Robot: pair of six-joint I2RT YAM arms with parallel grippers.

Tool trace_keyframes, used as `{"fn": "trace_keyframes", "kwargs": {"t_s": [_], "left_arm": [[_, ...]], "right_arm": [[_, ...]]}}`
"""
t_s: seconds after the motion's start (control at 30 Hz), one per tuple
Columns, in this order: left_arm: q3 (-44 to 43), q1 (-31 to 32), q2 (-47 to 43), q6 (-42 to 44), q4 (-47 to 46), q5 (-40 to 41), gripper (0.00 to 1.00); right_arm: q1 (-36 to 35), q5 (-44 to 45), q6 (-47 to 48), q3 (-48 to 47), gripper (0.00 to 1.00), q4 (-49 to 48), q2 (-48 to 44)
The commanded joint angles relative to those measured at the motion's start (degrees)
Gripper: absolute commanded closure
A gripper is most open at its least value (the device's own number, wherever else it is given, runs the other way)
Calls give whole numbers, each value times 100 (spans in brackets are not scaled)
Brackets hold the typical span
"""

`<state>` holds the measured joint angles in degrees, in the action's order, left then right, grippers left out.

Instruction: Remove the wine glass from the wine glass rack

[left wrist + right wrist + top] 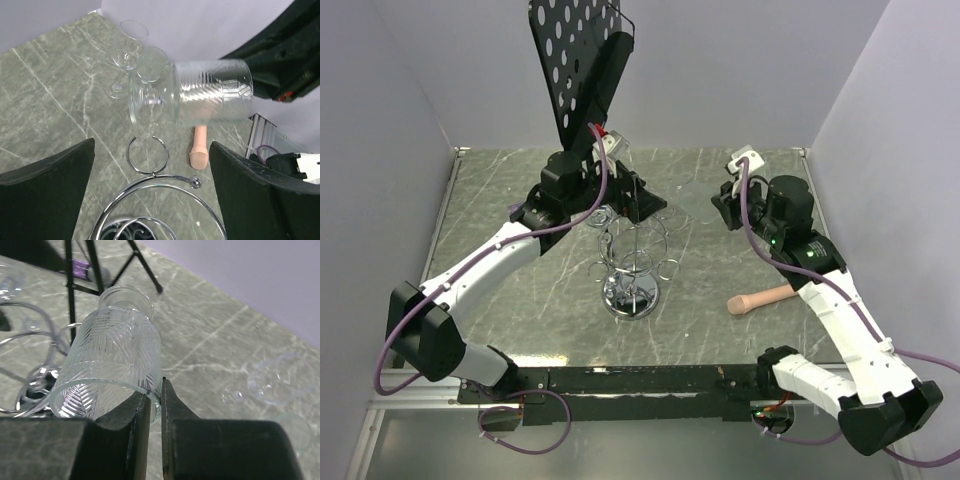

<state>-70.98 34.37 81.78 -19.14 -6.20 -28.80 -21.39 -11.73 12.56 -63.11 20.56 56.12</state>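
Observation:
The wine glass [107, 370], clear with a leaf-cut bowl and a round foot, lies on its side in the air, apart from the rack. My right gripper [156, 390] is shut on its rim, one finger inside the bowl and one outside. The left wrist view shows the same wine glass [212, 92] beyond the rack's top ring. The chrome wine glass rack [632, 262] stands mid-table on its shiny round base. My left gripper [151, 145] hovers over the rack's wire ring [155, 200], open, with nothing between its fingers. From above, the left gripper [625, 200] is at the rack's far side.
Two clear wine glasses [127, 50] [152, 65] stand on the marble table at the far right. A tan wooden pestle [760, 298] lies right of the rack. A black perforated music stand [580, 60] on a tripod stands behind the rack.

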Motion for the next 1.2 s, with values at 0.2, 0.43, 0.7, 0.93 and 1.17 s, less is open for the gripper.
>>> {"fn": "trace_keyframes", "kwargs": {"t_s": [0.2, 0.43, 0.7, 0.93, 1.17], "left_arm": [[76, 17, -276, 200, -118, -345, 0], [14, 26, -259, 331, -189, -574, 0], [-118, 43, -224, 691, -66, -785, 0], [-48, 52, -241, 780, -22, -759, 0], [-39, 105, -276, 885, 48, -786, 0]], "right_arm": [[459, 583, 134, -534, 100, 358, 169], [952, 557, 580, -781, 100, 1353, 795], [1391, 188, 1661, -1300, 100, 3233, 1734], [1918, 697, 2128, -1370, 100, 3648, 2245], [2367, 1155, 2620, -1379, 100, 3376, 2623]]}}
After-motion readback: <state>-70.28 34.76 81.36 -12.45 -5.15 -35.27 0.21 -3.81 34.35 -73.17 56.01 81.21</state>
